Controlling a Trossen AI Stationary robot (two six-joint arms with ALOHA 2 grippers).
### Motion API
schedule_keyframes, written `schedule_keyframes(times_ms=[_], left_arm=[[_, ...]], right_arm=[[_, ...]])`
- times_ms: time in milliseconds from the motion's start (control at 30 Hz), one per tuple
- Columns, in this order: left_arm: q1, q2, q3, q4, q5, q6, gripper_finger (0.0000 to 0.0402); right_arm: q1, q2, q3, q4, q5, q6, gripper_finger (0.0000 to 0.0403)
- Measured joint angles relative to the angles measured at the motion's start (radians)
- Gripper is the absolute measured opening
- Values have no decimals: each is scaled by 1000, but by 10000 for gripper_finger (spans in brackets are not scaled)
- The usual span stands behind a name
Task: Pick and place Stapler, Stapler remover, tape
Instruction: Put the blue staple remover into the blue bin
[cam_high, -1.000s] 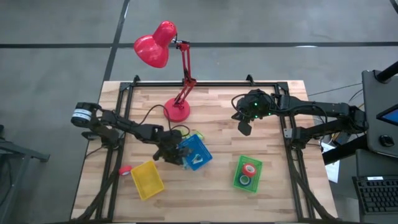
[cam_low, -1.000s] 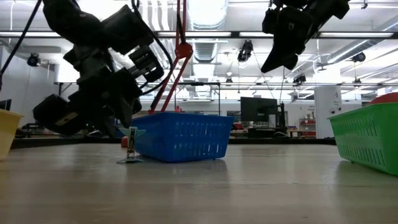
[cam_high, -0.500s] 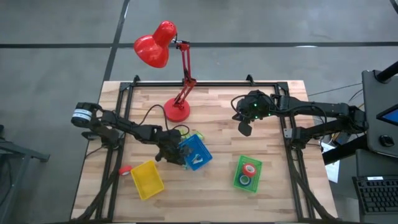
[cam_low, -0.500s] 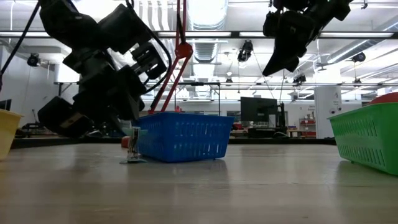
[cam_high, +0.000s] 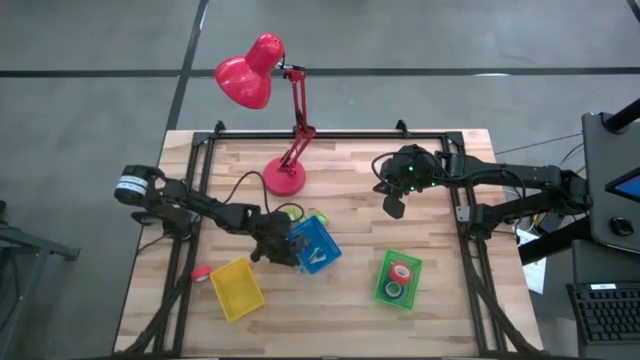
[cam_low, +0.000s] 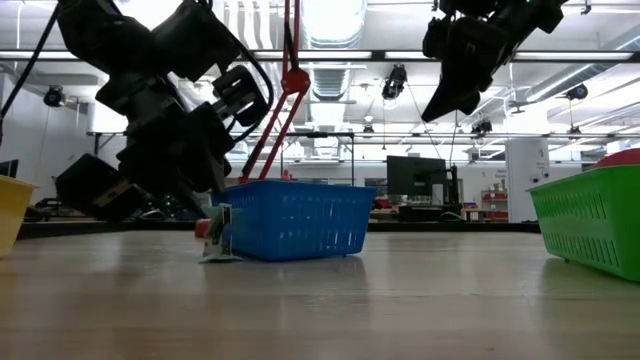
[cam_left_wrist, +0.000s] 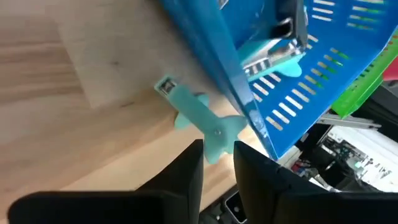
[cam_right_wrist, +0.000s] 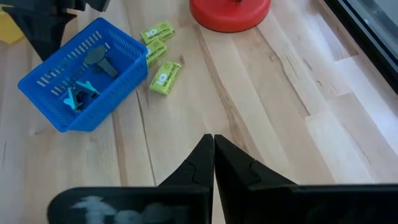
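Observation:
My left gripper (cam_left_wrist: 217, 154) (cam_high: 268, 247) is down at the left outer wall of the blue tray (cam_high: 312, 245), part open, with its fingers at a teal staple remover (cam_left_wrist: 198, 118) (cam_low: 218, 235). Inside the blue tray lie another teal remover (cam_right_wrist: 78, 96) and a dark grey one (cam_right_wrist: 99, 59). The green tray (cam_high: 398, 279) holds a red-rimmed tape roll (cam_high: 402, 270) and a green-blue one (cam_high: 394, 291). One red tape roll (cam_high: 201, 272) lies flat on the table beside the yellow tray (cam_high: 237, 288). My right gripper (cam_right_wrist: 213, 142) (cam_high: 394, 207) hangs shut, high over the table's far right part. My left gripper has the teal staple remover between its two fingers by the wide handle end (cam_left_wrist: 215, 147). The remover's metal-tipped end (cam_left_wrist: 165, 86) points away from the fingers. It stands tilted against the blue tray's outer wall, with its lower end (cam_low: 218, 257) at the table top.
A red desk lamp stands with its base (cam_high: 285, 177) on the far middle of the table. Three yellow-green boxes (cam_right_wrist: 165, 76) lie between the lamp base and the blue tray. Bare wood lies in the near middle, between the yellow and green trays.
My left gripper has moved a little toward the blue tray, still part open at the teal staple remover. The remover has slid along the table up to the tray's wall and now leans more than before.

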Motion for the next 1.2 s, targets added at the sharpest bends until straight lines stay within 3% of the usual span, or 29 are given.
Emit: schedule_keyframes(times_ms=[233, 600, 733, 933, 1067, 1200], left_arm=[[-19, 28, 0, 10, 54, 1, 92], [-24, 33, 0, 37, 36, 8, 91], [-23, 33, 0, 50, 39, 15, 70], [-24, 33, 0, 55, 48, 26, 8], [-24, 33, 0, 54, 59, 28, 4], [-33, 13, 0, 47, 148, 41, 2]], right_arm=[[0, 0, 0, 0, 0, 2, 8], [0, 0, 0, 3, 0, -13, 8], [0, 1, 0, 4, 0, -13, 8], [0, 1, 0, 4, 23, -14, 8], [0, 1, 0, 4, 24, -17, 8], [0, 1, 0, 4, 25, -19, 8]])
